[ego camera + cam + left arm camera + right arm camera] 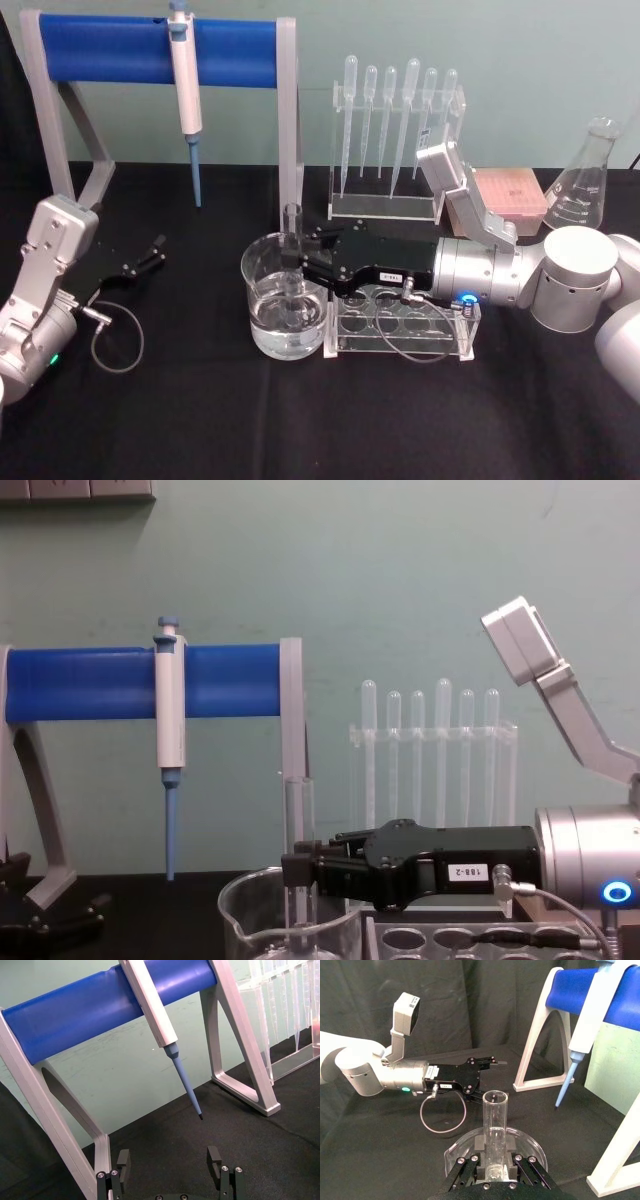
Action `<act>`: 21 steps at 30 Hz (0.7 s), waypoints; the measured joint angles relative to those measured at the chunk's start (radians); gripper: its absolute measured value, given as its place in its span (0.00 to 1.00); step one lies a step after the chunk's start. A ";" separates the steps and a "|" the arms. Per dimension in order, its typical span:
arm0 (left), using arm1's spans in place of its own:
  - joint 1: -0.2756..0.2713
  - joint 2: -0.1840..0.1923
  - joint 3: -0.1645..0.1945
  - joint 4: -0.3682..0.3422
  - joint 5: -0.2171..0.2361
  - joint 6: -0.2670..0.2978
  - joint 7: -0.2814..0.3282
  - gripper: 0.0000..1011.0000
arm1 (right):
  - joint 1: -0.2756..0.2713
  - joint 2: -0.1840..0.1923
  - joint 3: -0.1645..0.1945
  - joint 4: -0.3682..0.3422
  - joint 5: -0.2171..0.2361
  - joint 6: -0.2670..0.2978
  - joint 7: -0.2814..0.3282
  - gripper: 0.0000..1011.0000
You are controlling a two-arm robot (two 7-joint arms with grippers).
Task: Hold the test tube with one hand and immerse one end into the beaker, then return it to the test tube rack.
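Test tube [494,1125], clear glass, open-topped, stands upright inside the beaker [258,300], its round end seemingly in the water, clamped between the 2 fingers of the right gripper [293,258]. Left gripper [150,255] rests well apart, fingers spread.

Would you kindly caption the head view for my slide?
Right tool holds the test tube upright in the beaker; left tool sits open aside.
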 joint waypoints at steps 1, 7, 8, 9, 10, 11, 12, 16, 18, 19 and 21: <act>0.000 0.000 0.000 0.000 0.000 0.000 0.000 0.99 | 0.000 0.000 0.000 0.000 0.000 0.000 0.000 0.23; 0.000 0.000 0.000 0.000 0.000 0.000 0.000 0.99 | 0.001 0.001 -0.001 -0.001 0.000 0.000 0.000 0.23; 0.000 0.000 0.000 0.000 0.000 0.000 0.000 0.99 | 0.001 0.001 -0.001 -0.001 0.000 0.000 0.000 0.23; 0.000 0.000 0.000 0.000 0.000 0.000 0.000 0.99 | 0.001 0.001 -0.001 -0.001 0.000 0.001 0.000 0.23; 0.000 0.000 0.000 0.000 0.000 0.000 0.000 0.99 | 0.001 0.001 -0.001 -0.001 0.000 0.001 0.000 0.23; 0.000 0.000 0.000 0.000 0.000 0.000 0.000 0.99 | 0.001 0.001 -0.001 -0.001 0.000 0.001 0.000 0.23; 0.000 0.000 0.000 0.000 0.000 0.000 0.000 0.99 | 0.001 0.001 -0.001 -0.001 0.000 0.001 0.000 0.23; 0.000 0.000 0.000 0.000 0.000 0.000 0.000 0.99 | 0.001 0.001 -0.001 -0.001 0.000 0.001 0.000 0.23; 0.000 0.000 0.000 0.000 0.000 0.000 0.000 0.99 | 0.001 0.001 -0.001 -0.001 0.000 0.001 0.000 0.23; 0.000 0.000 0.000 0.000 0.000 0.000 0.000 0.99 | 0.001 0.001 -0.001 -0.001 0.000 0.001 -0.001 0.23; 0.000 0.000 0.000 0.000 0.000 0.000 0.000 0.99 | 0.001 0.001 -0.001 -0.001 0.000 0.001 -0.001 0.23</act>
